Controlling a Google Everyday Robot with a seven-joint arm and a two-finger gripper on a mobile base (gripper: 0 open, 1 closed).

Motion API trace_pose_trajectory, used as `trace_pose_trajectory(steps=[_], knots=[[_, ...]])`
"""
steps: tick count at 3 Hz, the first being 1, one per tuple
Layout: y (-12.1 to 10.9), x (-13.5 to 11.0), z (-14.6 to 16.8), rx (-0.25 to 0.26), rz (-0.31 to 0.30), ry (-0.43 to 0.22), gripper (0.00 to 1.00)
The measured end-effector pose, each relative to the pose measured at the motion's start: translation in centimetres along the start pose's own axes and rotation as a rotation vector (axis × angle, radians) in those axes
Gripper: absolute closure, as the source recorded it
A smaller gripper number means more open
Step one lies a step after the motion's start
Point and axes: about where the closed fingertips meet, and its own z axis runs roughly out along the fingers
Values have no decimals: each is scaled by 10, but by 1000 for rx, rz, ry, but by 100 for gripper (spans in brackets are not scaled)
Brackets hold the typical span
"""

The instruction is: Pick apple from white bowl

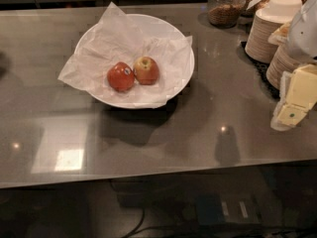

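Your pale-yellow-padded hand, its grip impossible to tell, hangs at the grey surface's right edge, well apart from the small yellow-and-red apple in the wide, paper-lined white bowl; approach from above, keeping clear of the deep-red apple just beside it.

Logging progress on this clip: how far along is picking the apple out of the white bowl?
Done: nothing yet. The yellow-and-red apple lies in the white bowl on crumpled paper, beside the red apple.
In hand: the pincer hangs at the right edge above the counter, near the plate stacks and apart from the bowl.
Left: reaching the bowl, gripping the apple and lifting it out.
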Motion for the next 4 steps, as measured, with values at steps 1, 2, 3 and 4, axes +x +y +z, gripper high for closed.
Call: trace_pose_trajectory(steps=[1, 2, 3, 4], knots=[[0, 0, 0, 0, 0, 0, 0], [-5, -9, 3, 6, -15, -32, 0], [-22, -38, 13, 4, -78, -106, 0], [-40, -76, 24, -13, -156, -220, 0]])
